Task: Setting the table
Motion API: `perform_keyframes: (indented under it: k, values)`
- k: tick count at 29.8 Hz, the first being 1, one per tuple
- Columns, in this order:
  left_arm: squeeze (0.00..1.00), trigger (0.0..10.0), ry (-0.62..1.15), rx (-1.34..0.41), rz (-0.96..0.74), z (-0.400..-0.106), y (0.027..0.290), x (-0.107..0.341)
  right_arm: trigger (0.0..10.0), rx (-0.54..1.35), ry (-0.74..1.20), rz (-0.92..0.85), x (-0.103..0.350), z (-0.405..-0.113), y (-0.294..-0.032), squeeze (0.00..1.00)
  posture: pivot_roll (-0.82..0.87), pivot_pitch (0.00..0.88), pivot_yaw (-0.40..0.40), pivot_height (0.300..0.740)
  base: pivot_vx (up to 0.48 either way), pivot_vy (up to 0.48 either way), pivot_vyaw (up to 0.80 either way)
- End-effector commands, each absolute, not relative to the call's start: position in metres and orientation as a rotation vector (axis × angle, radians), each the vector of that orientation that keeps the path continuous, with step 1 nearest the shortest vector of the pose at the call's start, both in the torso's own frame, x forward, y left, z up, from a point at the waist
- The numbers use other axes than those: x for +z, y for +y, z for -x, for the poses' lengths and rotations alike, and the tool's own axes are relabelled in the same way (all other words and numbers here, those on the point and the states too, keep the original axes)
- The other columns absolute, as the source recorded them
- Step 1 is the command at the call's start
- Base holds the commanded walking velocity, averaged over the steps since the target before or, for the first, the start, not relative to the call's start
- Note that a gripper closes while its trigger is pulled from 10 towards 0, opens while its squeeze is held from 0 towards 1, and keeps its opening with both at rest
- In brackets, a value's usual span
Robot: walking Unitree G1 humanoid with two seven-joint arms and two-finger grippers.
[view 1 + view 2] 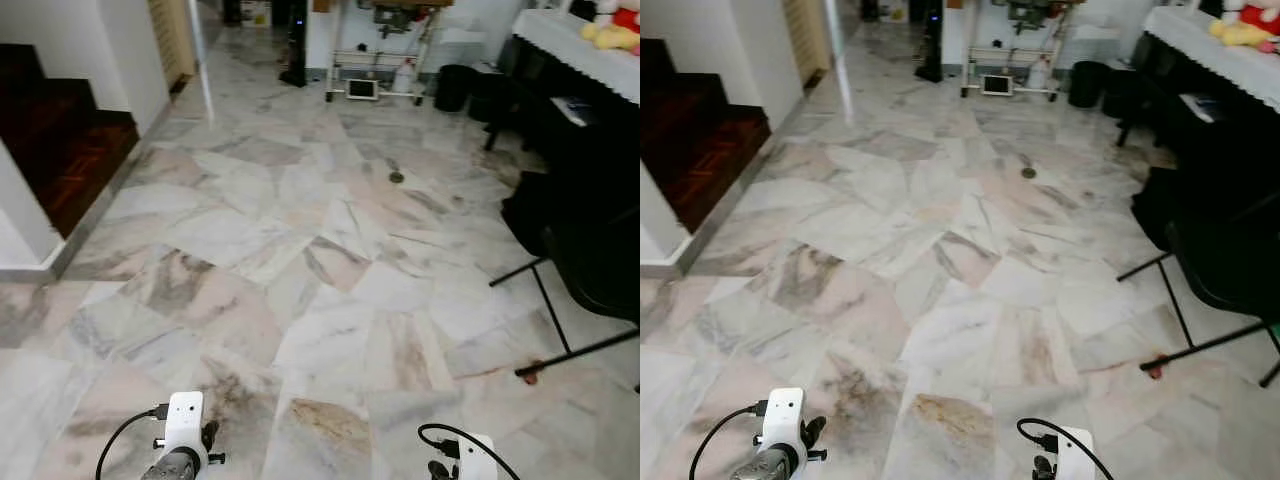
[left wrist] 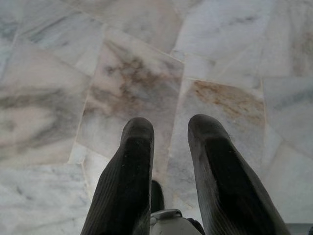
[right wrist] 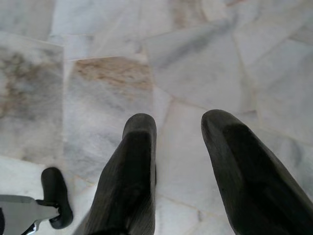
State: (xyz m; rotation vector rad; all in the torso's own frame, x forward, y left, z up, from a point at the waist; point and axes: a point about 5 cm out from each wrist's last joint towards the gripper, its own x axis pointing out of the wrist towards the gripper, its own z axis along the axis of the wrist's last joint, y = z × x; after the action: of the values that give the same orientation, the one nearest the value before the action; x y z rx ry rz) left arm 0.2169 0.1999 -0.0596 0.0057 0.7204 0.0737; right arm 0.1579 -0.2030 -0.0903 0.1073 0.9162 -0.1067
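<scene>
Both of my grippers hang low over the marble floor [image 1: 300, 250] with nothing between their fingers. On my left gripper [image 2: 168, 132] the two black fingers [image 2: 129, 171] stand apart, a strip of veined tile showing through the gap, and they point down at a brown-stained slab. My right gripper [image 3: 178, 132] is spread in the same way, its fingers [image 3: 132, 166] separated and empty, aimed at a pale grey tile beside a rust-tinted one. From my head I see my white left wrist housing [image 1: 183, 420] with its black cable near the lower edge, and the matching right wrist housing [image 1: 470, 455] a little further in.

Ahead of me the floor runs as irregular pink, grey and white marble pieces. On my left a dark wooden staircase [image 1: 60, 150] climbs beside a white wall [image 1: 120, 50]. On my right stands a dark chair [image 1: 590, 250], its thin black legs [image 1: 545, 300] angled out across the tiles. Beyond it is the table [image 1: 575, 45], covered with a white lace-edged cloth; its long axis runs away from me along the right-hand wall, and yellow plush toys [image 1: 610, 35] lie on top. At the far end I make out a white wheeled rack [image 1: 375, 70], a black bin [image 1: 452, 88] and a tall black stand [image 1: 297, 45].
</scene>
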Motion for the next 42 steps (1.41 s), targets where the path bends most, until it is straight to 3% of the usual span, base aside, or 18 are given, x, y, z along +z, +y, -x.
perform_keyframes:
  k: [1,12,22,28,34,42]
  values:
    - [0.00,10.0,0.748,0.076,-0.017,-0.211,0.200,-0.063,10.0,-0.118,0.934,-0.102,-0.091,-0.153,-0.210,0.00,0.12,0.000,-0.070,0.724,0.000,0.000,-0.65]
    - [0.00,10.0,0.758,0.077,-0.039,-0.210,0.205,-0.064,10.0,-0.110,0.945,-0.087,-0.091,-0.149,-0.216,0.00,0.12,0.000,-0.074,0.724,0.000,0.000,-0.65]
    - [0.00,10.0,0.761,0.071,-0.128,-0.210,0.207,-0.063,10.0,-0.074,0.959,-0.104,-0.098,-0.149,-0.174,0.00,0.12,0.000,-0.075,0.724,0.000,0.000,-0.65]
    - [0.00,10.0,0.752,0.080,-0.127,-0.213,0.207,-0.061,10.0,-0.052,0.954,-0.108,-0.098,-0.152,-0.152,0.00,0.12,0.000,-0.075,0.724,0.000,-0.367,-0.66]
    - [0.00,10.0,0.749,0.076,-0.139,-0.213,0.206,-0.061,10.0,-0.056,0.940,-0.103,-0.097,-0.153,-0.157,0.00,0.12,0.000,-0.075,0.724,0.000,0.000,-0.66]
    - [0.00,10.0,0.748,0.075,-0.136,-0.214,0.205,-0.061,10.0,-0.063,0.955,-0.107,-0.103,-0.134,-0.161,0.00,0.12,0.000,-0.074,0.724,0.000,-0.138,-0.67]
